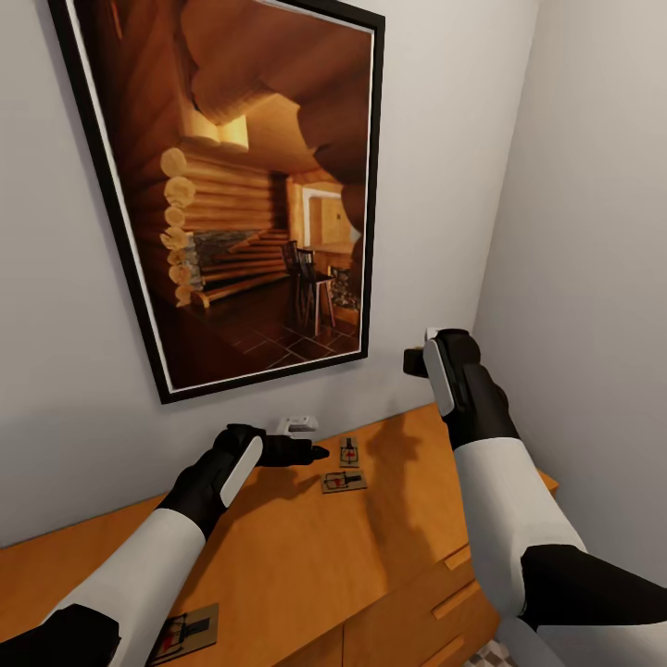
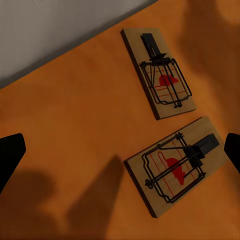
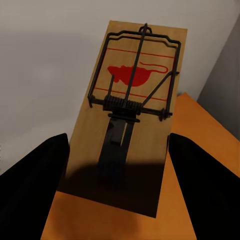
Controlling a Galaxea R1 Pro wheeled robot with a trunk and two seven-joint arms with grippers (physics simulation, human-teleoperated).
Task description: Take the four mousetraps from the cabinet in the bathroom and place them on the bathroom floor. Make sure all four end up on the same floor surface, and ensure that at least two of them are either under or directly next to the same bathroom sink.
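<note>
Between the right fingers (image 3: 35, 190) sits a gripped mousetrap (image 3: 131, 110); left fingers (image 2: 10, 155) spread wide over two traps (image 2: 175, 167), no writing legible.

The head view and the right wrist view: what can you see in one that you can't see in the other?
The head view has the big framed picture on the wall, three mousetraps lying on the cabinet, a small white object, and the open left tool. The right wrist view has a close look at the mousetrap held in the right tool, with its red mouse mark. Both have the orange cabinet top and the grey wall.
</note>
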